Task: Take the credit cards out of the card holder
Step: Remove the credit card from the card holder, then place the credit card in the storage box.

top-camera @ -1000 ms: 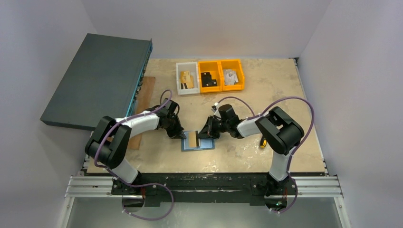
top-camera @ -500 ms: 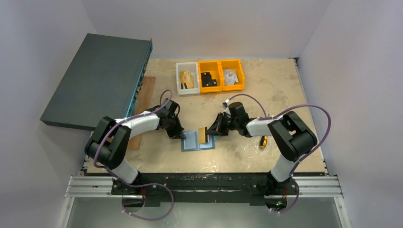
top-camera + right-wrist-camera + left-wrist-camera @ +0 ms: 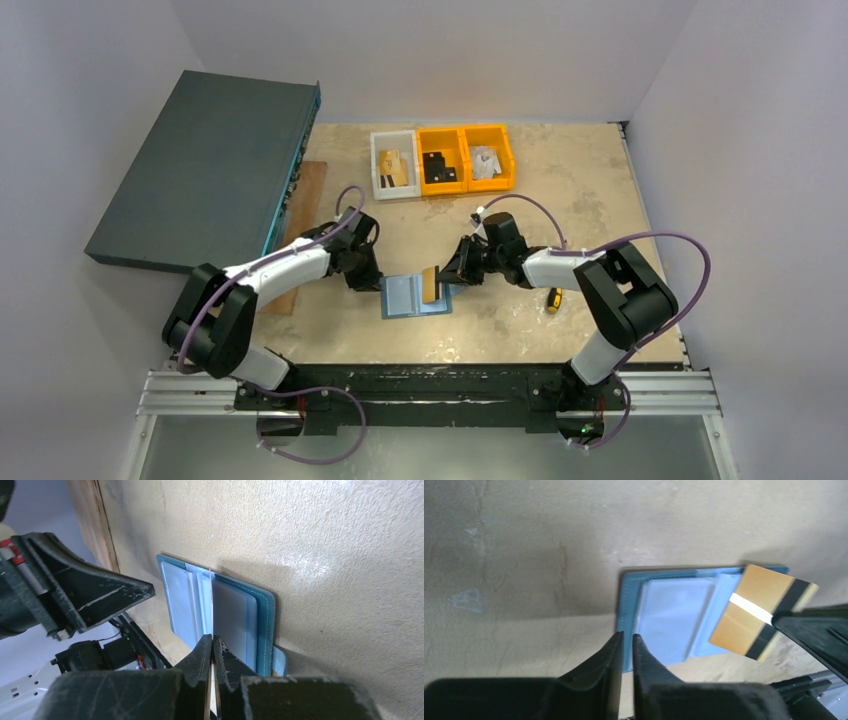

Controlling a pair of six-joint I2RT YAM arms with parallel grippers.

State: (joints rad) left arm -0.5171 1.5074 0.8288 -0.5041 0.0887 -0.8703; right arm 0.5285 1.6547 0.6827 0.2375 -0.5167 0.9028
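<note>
My left gripper [image 3: 626, 645], pressed together and empty, sits at the left edge of the open card holder [image 3: 669, 615]. My right gripper [image 3: 212, 647] pinches the gold-tan credit card [image 3: 759, 612], apparently lifted clear of the holder just below it. I cannot see any other card in the holder.

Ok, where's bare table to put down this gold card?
Widest bare patch: back right, between the orange bins and the table edge, beyond the screwdriver. Also the strip between the card holder and the near edge. Crowded: around the holder, where the left pincer faces the right pincer gripping the gold card.
</note>
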